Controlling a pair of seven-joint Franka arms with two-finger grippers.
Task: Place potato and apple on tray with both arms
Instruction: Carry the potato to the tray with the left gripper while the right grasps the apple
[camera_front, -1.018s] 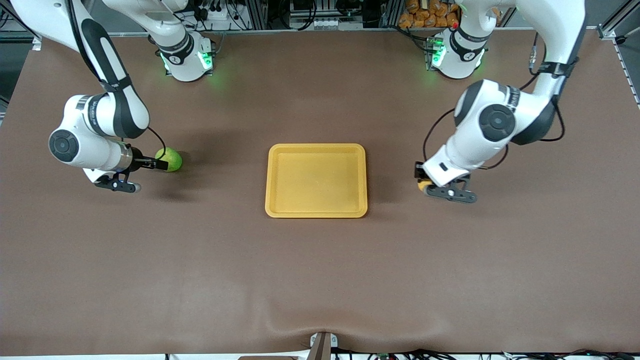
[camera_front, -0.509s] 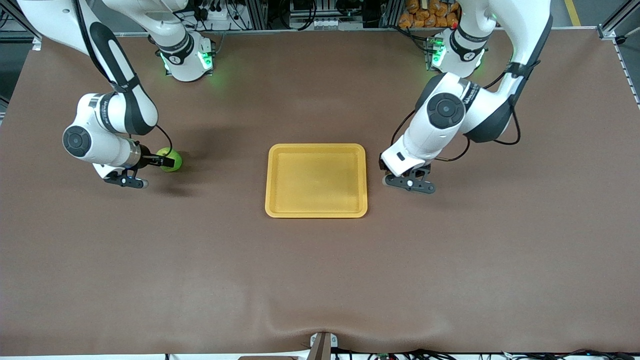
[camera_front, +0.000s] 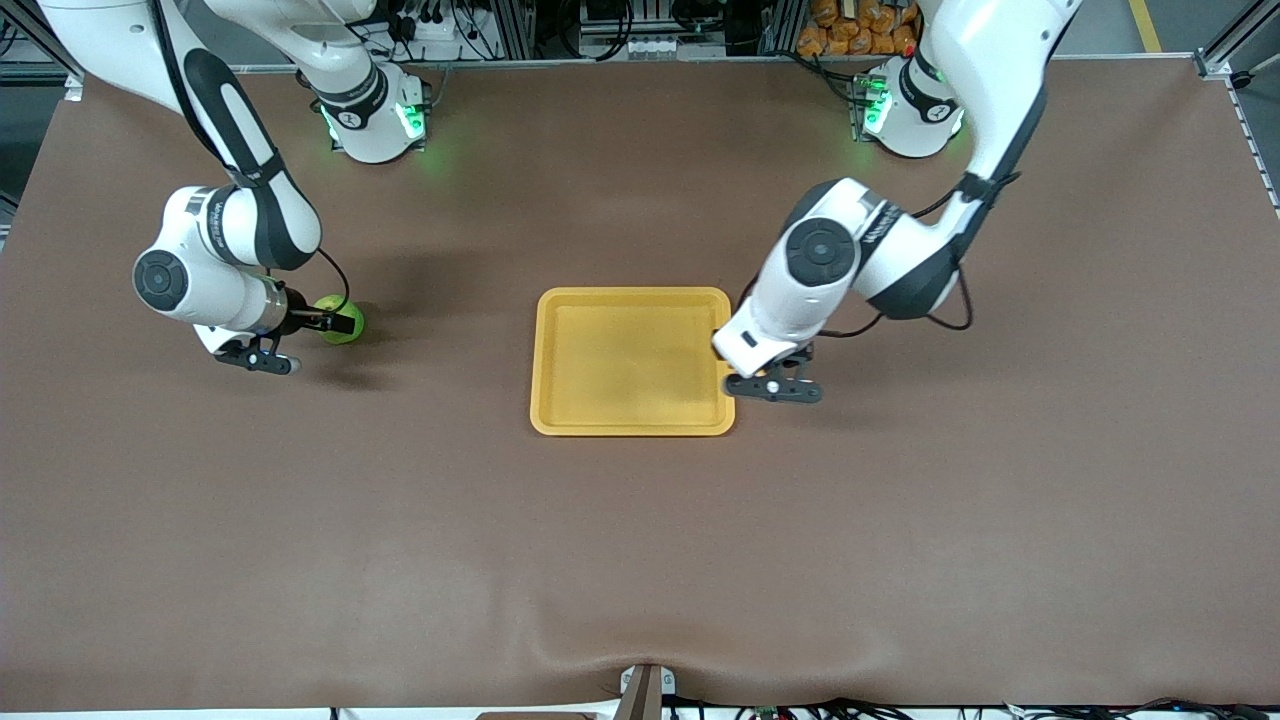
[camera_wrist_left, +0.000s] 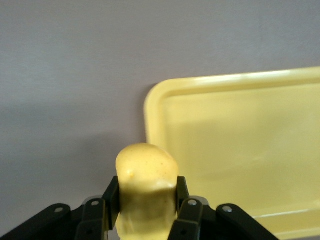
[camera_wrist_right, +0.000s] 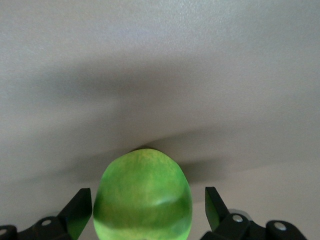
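Observation:
The yellow tray (camera_front: 632, 420) lies in the middle of the table. My left gripper (camera_front: 738, 372) hangs over the tray's rim at the left arm's end. It is shut on the yellow-orange potato (camera_wrist_left: 146, 175), which is hidden under the hand in the front view. In the left wrist view my left gripper (camera_wrist_left: 146, 200) grips the potato on both sides, beside a corner of the tray (camera_wrist_left: 240, 150). The green apple (camera_front: 330, 306) rests on the table toward the right arm's end. My right gripper (camera_front: 336, 324) is open around the apple (camera_wrist_right: 142, 197), with a gap at each fingertip (camera_wrist_right: 80, 210).
The brown table cloth (camera_front: 640, 560) has a raised fold at its edge nearest the front camera. The two arm bases (camera_front: 375, 115) stand along the table's edge farthest from that camera. Orange packets (camera_front: 850, 30) lie off the table beside the left arm's base.
My left arm has carried the potato from the left arm's end of the table to the tray's rim. My right gripper has edged slightly lower around the apple, which has not moved.

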